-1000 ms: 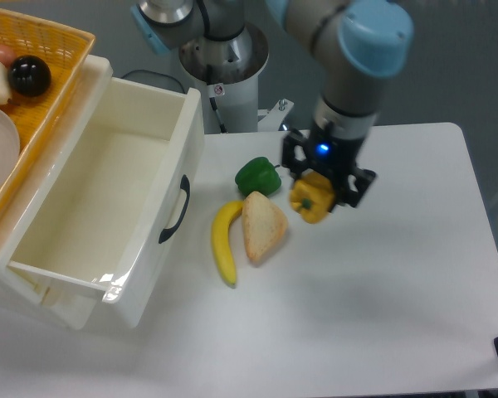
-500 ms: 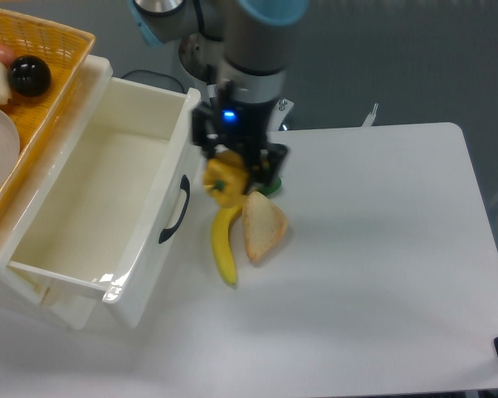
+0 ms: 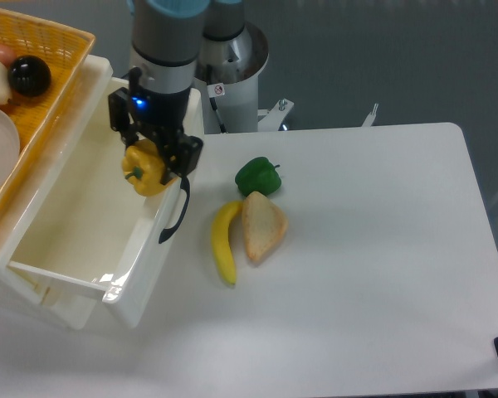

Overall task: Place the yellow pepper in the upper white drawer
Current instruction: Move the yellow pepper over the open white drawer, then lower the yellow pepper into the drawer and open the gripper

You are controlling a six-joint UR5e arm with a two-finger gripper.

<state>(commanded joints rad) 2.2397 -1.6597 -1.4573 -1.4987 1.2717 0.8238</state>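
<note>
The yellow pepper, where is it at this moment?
The yellow pepper is held in the hand, left of centre in the camera view, over the front wall of the open upper white drawer, left of the green pepper.

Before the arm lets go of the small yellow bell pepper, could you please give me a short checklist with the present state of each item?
1. Grip: the two-finger gripper holds the small yellow bell pepper: ok.
2. Drawer open: the glossy cream-white plastic drawer is pulled out, its inside showing: ok.
3. Position: the pepper appears just inside the front wall, above the black curved handle; whether it clears the rim: cannot tell.
4. Landing spot: the visible drawer floor looks bare: ok.
5. Other items: green pepper, long yellow banana and bread slice lie on the white table, apart from the drawer: ok.
</note>
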